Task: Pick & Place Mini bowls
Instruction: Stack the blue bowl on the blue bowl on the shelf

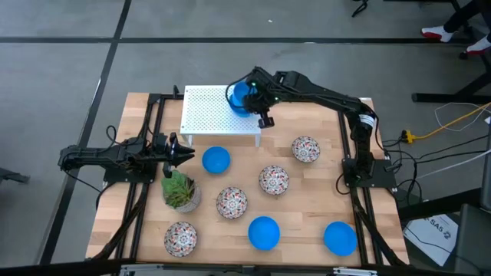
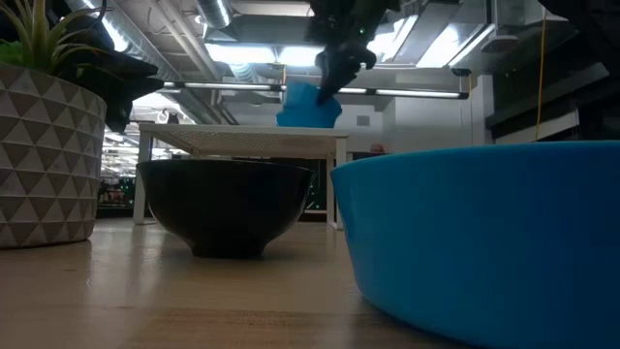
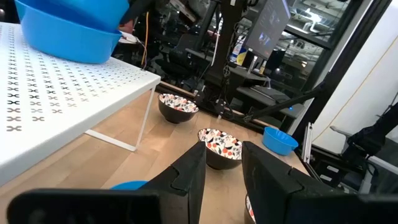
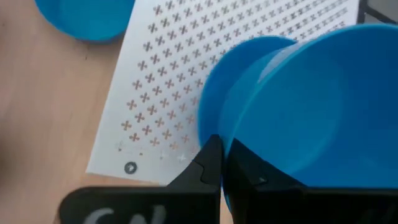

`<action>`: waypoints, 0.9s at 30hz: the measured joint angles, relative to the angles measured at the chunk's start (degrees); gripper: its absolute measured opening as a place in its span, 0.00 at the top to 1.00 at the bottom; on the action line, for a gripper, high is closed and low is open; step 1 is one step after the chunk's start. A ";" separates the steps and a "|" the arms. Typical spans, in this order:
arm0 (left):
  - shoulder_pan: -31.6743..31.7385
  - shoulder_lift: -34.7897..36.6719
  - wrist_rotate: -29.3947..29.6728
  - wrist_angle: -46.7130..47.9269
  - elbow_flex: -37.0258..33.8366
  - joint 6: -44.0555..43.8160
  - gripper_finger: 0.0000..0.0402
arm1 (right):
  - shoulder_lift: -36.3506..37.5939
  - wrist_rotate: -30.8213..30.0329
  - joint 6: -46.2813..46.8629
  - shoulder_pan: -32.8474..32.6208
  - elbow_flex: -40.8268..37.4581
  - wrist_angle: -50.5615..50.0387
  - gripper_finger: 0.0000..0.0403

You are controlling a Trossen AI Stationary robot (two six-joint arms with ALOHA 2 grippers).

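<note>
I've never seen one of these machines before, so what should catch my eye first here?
First, the right gripper, its jaws shut on the rim of a plain bright blue mini bowl tilted over the white perforated metal shelf at the table's far side. Next, the other small round blue and floral-speckled bowls spread across the pale wooden table, with a potted green succulent by the waiting left gripper.

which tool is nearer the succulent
Left. The left tool sits just above the succulent at the table's left side; the right tool is over the white rack, gripping a blue bowl.
</note>
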State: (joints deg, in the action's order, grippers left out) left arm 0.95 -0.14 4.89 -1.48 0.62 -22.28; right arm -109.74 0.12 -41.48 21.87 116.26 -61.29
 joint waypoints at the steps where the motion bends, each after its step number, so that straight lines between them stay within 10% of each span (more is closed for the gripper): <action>1: 0.02 0.00 0.00 0.01 0.00 -0.02 0.75 | 0.01 0.02 -0.27 0.00 -0.43 0.30 0.98; 27: 0.00 0.00 -0.02 0.02 0.00 0.00 0.75 | -0.01 -5.57 -1.24 -0.02 -0.69 1.41 0.79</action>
State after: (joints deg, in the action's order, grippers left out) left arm 0.95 -0.14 4.87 -1.45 0.62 -22.28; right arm -109.75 -5.45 -42.72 21.85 115.57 -59.88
